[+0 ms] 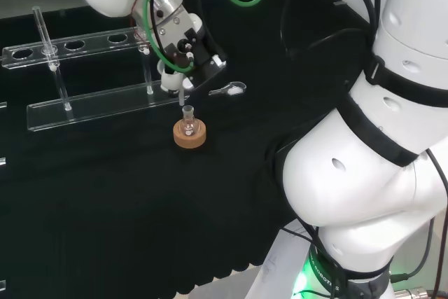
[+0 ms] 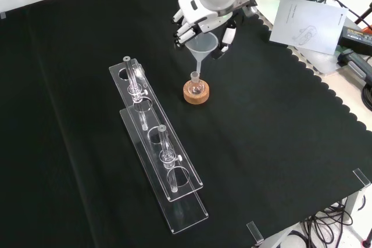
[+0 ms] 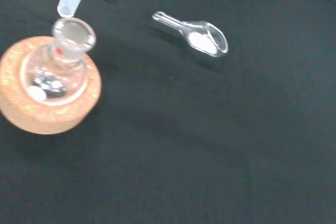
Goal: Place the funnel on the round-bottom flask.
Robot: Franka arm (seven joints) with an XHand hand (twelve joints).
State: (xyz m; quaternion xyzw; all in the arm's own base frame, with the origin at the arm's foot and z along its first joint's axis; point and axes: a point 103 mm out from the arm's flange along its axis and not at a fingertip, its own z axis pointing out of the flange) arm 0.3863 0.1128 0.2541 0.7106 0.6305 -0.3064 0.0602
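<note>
Hand [image 2: 200, 18], fingers pinching the funnel [image 2: 201, 46], has the stem tip just above the flask [image 2: 196, 85] mouth: centre it, then lower straight.

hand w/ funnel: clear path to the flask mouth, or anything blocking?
Probably yes. The hand holds the funnel with its stem tip just above the open mouth of the flask; nothing lies between them, and the scoop lies off to the side.
</note>
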